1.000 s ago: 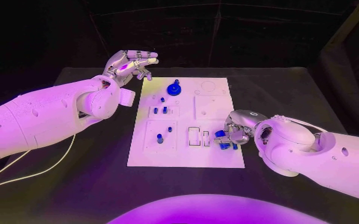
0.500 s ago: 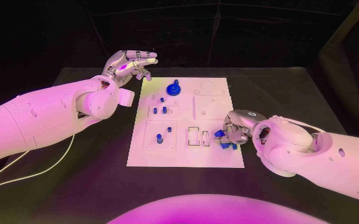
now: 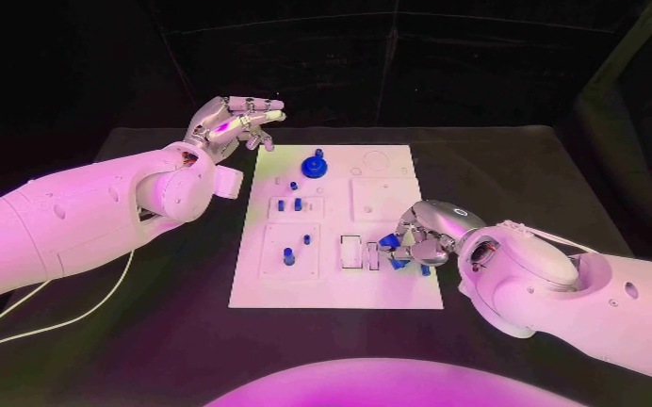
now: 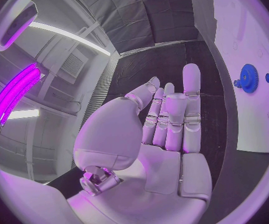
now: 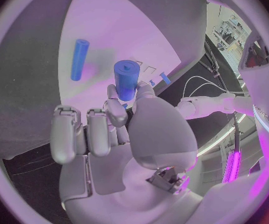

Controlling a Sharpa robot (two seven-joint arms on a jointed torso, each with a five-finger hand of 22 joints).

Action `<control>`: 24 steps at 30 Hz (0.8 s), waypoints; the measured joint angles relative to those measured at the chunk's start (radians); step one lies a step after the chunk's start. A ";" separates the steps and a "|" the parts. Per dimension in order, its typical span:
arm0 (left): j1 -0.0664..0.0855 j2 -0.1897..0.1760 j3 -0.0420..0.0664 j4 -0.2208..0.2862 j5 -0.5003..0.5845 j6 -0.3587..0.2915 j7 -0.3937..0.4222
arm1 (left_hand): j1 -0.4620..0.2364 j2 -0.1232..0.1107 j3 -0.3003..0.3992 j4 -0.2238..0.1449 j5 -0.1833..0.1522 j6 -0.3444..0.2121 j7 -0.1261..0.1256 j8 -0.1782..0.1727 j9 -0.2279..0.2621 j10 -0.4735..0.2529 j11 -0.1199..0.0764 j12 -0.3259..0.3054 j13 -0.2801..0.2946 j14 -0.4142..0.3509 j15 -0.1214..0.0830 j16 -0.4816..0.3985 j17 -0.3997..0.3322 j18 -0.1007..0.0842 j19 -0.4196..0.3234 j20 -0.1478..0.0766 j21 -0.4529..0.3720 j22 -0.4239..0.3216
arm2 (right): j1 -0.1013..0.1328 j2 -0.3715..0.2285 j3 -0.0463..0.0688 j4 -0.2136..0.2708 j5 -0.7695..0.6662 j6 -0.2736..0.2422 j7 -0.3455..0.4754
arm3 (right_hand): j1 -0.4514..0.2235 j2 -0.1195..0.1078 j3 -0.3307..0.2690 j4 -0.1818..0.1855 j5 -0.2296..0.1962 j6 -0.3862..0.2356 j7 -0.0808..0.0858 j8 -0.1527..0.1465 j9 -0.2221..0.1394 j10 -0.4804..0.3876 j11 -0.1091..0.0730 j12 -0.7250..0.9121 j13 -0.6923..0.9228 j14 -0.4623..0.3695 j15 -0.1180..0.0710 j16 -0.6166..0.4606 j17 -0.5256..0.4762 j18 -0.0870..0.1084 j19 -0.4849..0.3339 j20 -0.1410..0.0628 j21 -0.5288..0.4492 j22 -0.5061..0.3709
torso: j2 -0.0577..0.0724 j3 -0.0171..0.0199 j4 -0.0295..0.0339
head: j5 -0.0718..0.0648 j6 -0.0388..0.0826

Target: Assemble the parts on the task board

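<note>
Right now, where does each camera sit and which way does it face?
Head view: on the head, looking down at the task board; both arms show.
Left wrist view: behind the open left hand, facing the board's blue gear.
Right wrist view: behind the right hand, which holds a blue cylinder over the board.
Shared: board, gear.

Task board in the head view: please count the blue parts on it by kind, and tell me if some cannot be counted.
blue gear: 1
small blue pegs on the left half of the task board: 6
blue cylinder pinched by the right hand: 1
Total: 8. Other blue pieces under the right hand are too hidden to count.
</note>
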 measured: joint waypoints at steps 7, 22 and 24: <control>0.000 0.001 0.000 0.002 0.000 0.000 -0.001 | 0.000 0.000 0.000 0.000 0.000 0.000 0.000 0.000 0.000 0.000 0.000 0.000 0.000 0.000 0.000 0.000 0.000 0.000 0.000 0.000 0.000 0.000 | 0.000 0.021 0.000 0.005 0.044 -0.064 0.027 | -0.003 0.003 -0.001 0.001 0.000 0.005 0.001 0.002 0.000 0.006 -0.006 0.000 0.004 0.000 0.000 0.000 0.005 0.000 0.000 0.000 0.003 0.000 | 0.000 -0.0002 0.0008 | 0.001 0.004; 0.000 0.004 0.000 0.004 0.000 0.003 -0.005 | 0.000 0.000 -0.003 0.003 0.000 0.000 0.000 0.000 0.000 0.000 0.000 0.000 0.000 0.000 0.000 0.000 -0.002 0.000 0.000 0.000 0.000 -0.001 | 0.001 0.144 0.001 -0.067 0.078 -0.052 0.024 | -0.037 0.037 -0.014 0.004 -0.017 0.018 0.011 0.013 0.017 0.016 -0.016 0.000 0.017 0.004 -0.011 0.004 0.012 0.000 0.006 -0.006 0.003 0.000 | 0.001 0.0003 -0.0011 | 0.011 0.005; 0.000 0.004 0.000 0.003 0.000 0.004 -0.006 | 0.000 0.000 -0.003 0.003 0.000 0.000 0.000 0.000 0.000 0.000 0.000 0.000 0.000 0.000 0.000 0.000 -0.002 0.000 0.000 0.000 0.000 -0.001 | 0.001 0.156 0.001 -0.074 0.080 -0.047 0.019 | -0.037 0.037 -0.014 0.005 -0.017 0.020 0.010 0.014 0.021 0.023 -0.016 0.000 0.020 0.002 -0.013 0.007 0.015 -0.012 0.007 -0.007 0.007 0.000 | 0.001 0.0003 -0.0010 | 0.012 0.005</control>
